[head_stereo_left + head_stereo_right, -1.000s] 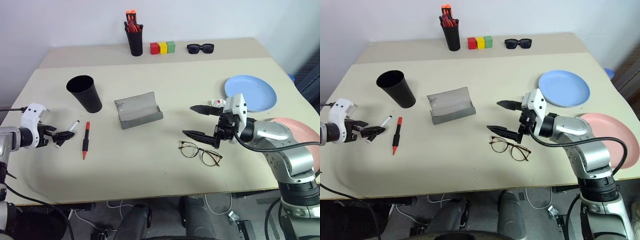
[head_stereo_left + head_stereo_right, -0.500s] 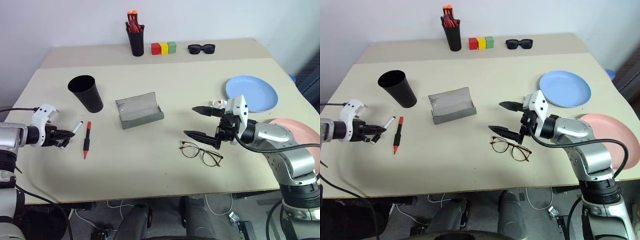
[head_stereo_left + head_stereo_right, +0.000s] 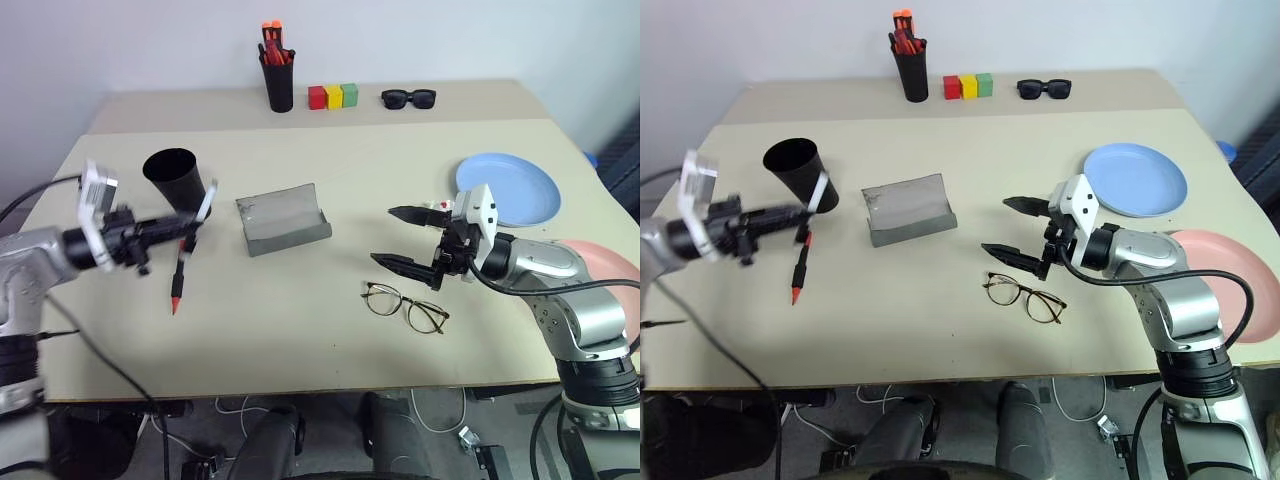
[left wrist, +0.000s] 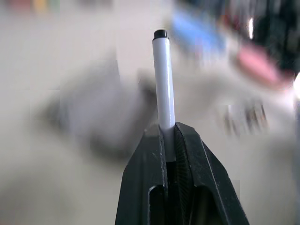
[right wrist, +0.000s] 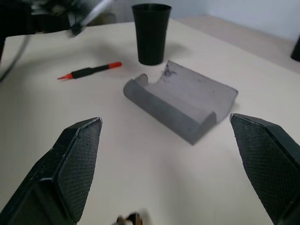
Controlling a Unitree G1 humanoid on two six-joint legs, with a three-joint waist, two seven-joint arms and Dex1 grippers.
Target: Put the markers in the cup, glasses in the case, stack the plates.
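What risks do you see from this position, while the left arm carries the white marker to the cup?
1. The left gripper pinches only the lower end of the white marker, so it might swivel or slip before reaching the cup.
2. The cup is light-looking and narrower at its base; a bump from the marker could tip it.
3. The right gripper hangs open just above the glasses; a careless descent may bend the thin frame.

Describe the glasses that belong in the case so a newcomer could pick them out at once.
Start at the grey open case in the middle of the table. Towards the near edge on the robot's right, below the open right claw, lie the wire-frame glasses. Unlike the thick black sunglasses at the far edge, their lenses are clear.
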